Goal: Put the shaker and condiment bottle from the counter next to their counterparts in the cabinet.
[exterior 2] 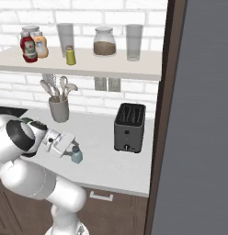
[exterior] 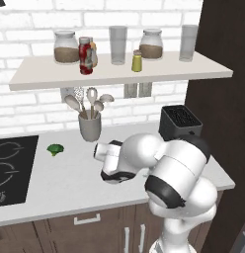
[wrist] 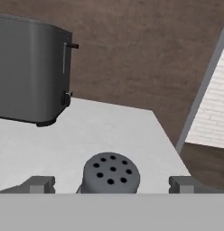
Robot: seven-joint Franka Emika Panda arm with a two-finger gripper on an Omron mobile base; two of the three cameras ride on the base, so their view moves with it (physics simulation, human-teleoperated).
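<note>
**Bottle shelved, shaker pending**

Shaker (wrist: 110, 173) sits right under the hand camera, perforated grey cap up, between the two finger tips with clear gaps on both sides. Claw (wrist: 110, 184) is spread wide, released, nothing held. In the right base view the same shaker (exterior 2: 76, 155) stands upright on the counter (exterior 2: 102, 165), toward its front edge, just beside the hand and left of the toaster (exterior 2: 128, 127).

Done, by the look of it: red condiment bottle (exterior: 85, 56) is on the shelf (exterior: 119, 74), near its left end, touching or just in front of the orange bottle (exterior: 93, 53). Right base view agrees: red bottle (exterior 2: 28, 47) beside orange one (exterior 2: 40, 44).

Left: the shaker half.
- close on the shaker
- lift it to the shelf
- set it next to the yellow-green shaker (exterior: 137, 62), which stands mid-shelf near the front edge, between a glass (exterior: 117, 44) and a jar (exterior: 151, 44)

Roughly halfway. Grasp looks lined up but not yet made.
</note>
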